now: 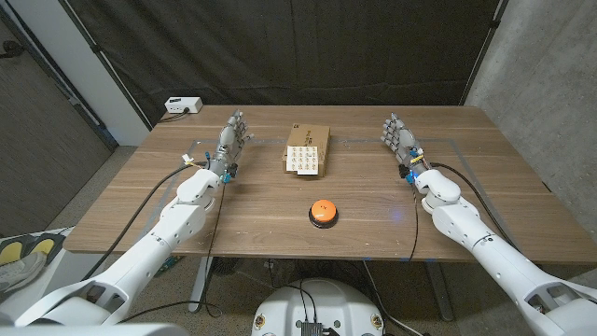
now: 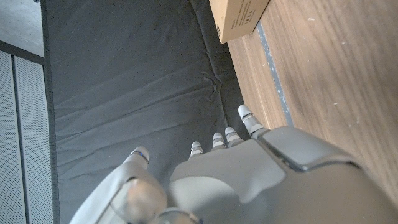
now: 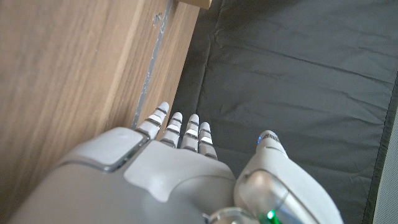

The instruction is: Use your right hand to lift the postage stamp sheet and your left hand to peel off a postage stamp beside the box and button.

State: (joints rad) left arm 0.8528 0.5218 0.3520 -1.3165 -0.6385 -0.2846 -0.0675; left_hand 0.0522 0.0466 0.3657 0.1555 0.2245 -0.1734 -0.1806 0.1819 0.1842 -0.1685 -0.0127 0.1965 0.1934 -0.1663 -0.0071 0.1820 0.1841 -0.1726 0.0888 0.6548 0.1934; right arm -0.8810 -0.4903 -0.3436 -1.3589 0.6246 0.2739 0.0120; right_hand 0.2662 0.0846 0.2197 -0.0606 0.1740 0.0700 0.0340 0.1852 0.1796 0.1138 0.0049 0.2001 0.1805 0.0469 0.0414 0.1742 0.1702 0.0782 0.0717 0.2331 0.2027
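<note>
Table: wooden table (image 1: 280, 201), broad brown rectangle with a fine grain, pale tape line (image 1: 485, 149) marking a border near its edges, and both arms reaching in over it.
Backdrop: dark cloth curtain (image 1: 280, 47) hanging behind the far edge, creased and matte in both wrist views.
Left arm: white smooth shell (image 1: 177, 219), black cable running along it.
Right arm: same white shell (image 1: 466, 229), cable trailing beside it.
Left hand: left hand (image 1: 232, 136) out at the far left of the table, fingers straight and side by side, holding nothing, well apart from the box; the left wrist view shows its grey palm (image 2: 261, 180) with pale fingertips (image 2: 247, 114) pointing at the curtain.
Right hand: right hand (image 1: 399, 136) mirrored at the far right, fingers extended and close together, thumb off to the side, gripping nothing; seen from the right wrist as a smooth grey palm (image 3: 155, 180).
Box: cardboard box (image 1: 306, 147), flat tan rectangle at far centre between the two hands, with its corner in the left wrist view (image 2: 239, 18).
Stamp sheet: stamp sheet (image 1: 305, 160) lying flat on the box's near half, pale, with small stamps in a neat grid, untouched.
Button: orange button (image 1: 323, 211), round dome on a dark base, nearer the robot than the box, just apart from it.
Small device: white plastic unit (image 1: 183, 105) at the far left corner.
</note>
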